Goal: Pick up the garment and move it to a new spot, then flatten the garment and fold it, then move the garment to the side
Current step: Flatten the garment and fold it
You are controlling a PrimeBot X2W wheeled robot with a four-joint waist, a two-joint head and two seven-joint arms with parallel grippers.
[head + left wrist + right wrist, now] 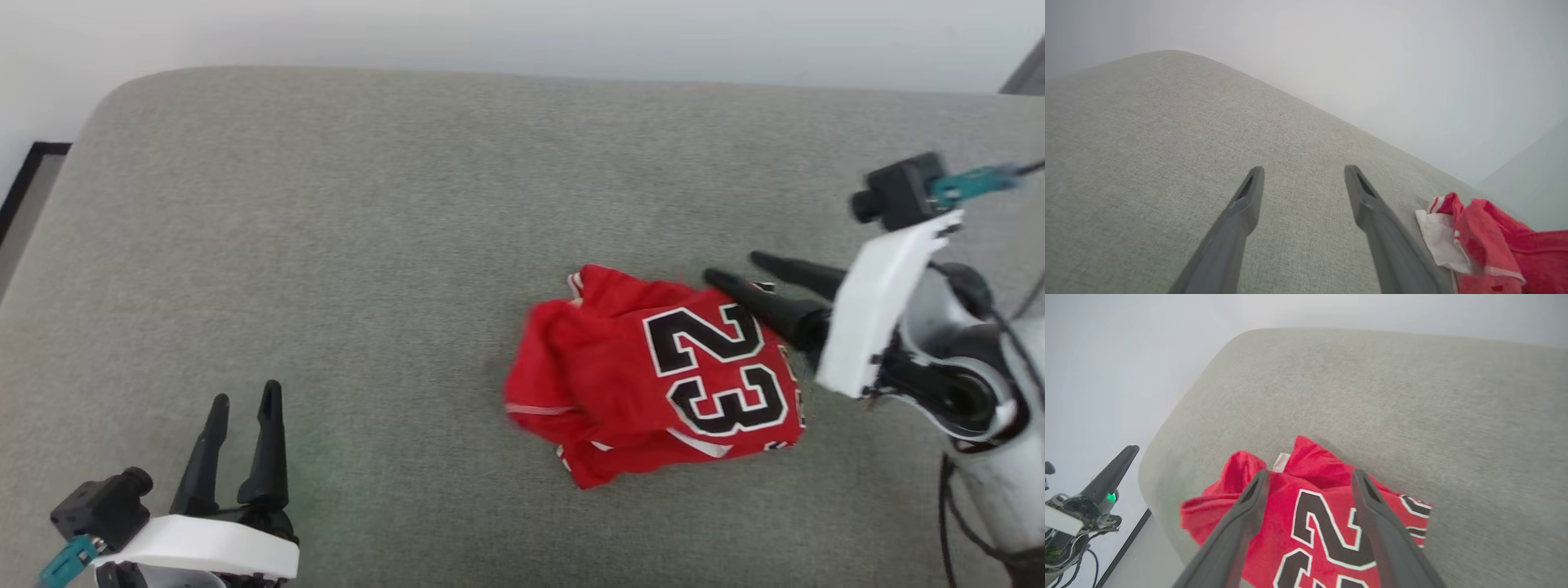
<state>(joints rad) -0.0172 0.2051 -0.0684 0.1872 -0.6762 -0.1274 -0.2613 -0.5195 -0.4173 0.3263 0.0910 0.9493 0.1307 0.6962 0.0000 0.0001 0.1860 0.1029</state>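
Note:
The garment (653, 376), a red jersey with a black, white-outlined 23, lies crumpled in a heap on the grey cushion (367, 245), right of centre. My right gripper (731, 269) hovers open at the heap's upper right edge, fingers pointing left, nothing between them. From the right wrist, the garment (1310, 522) lies just below the spread fingers (1249, 502). My left gripper (245, 396) stands open at the lower left, well clear of the cloth. In the left wrist view the garment (1494, 245), red with a white sleeve, lies at the lower right beside the open left gripper (1302, 171).
The cushion's rounded back edge (522, 77) meets a pale wall. A dark frame strip (33, 175) runs along the floor at the far left. The left arm's gripper (1106, 477) appears at the lower left of the right wrist view. Bare cushion spreads left of the heap.

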